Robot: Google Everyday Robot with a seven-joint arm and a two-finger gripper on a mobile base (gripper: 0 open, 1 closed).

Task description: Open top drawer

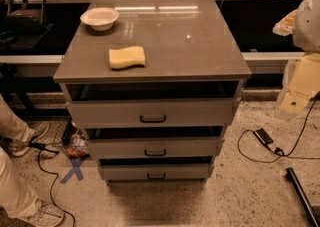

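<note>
The room had a speckled floor [250, 191] with a dark counter running along the back wall. A grey three-drawer cabinet [75, 91] stood in the middle, seen from the front and above, under a broad glossy tabletop [175, 36]. The top drawer [195, 112] sat directly under the tabletop's front edge. Its flat front was level, a dark loop handle [153, 118] at its centre and a dark gap above it; what lay inside was hidden. Below it came the narrower middle drawer [192, 147] and the bottom drawer [187, 172], each with a similar gap.

The gripper [303, 78] hung pale off the tabletop's right edge, well apart from the handle; whether it was clenched or released could not be told. A person's legs [15, 191] stood at the left. A yellow sponge [127, 57] lay near the front-left of the tabletop, and a white bowl [99, 18], showing its white inside and outer side, sat at the back-left corner. A blue cross [74, 170] marked the floor.
</note>
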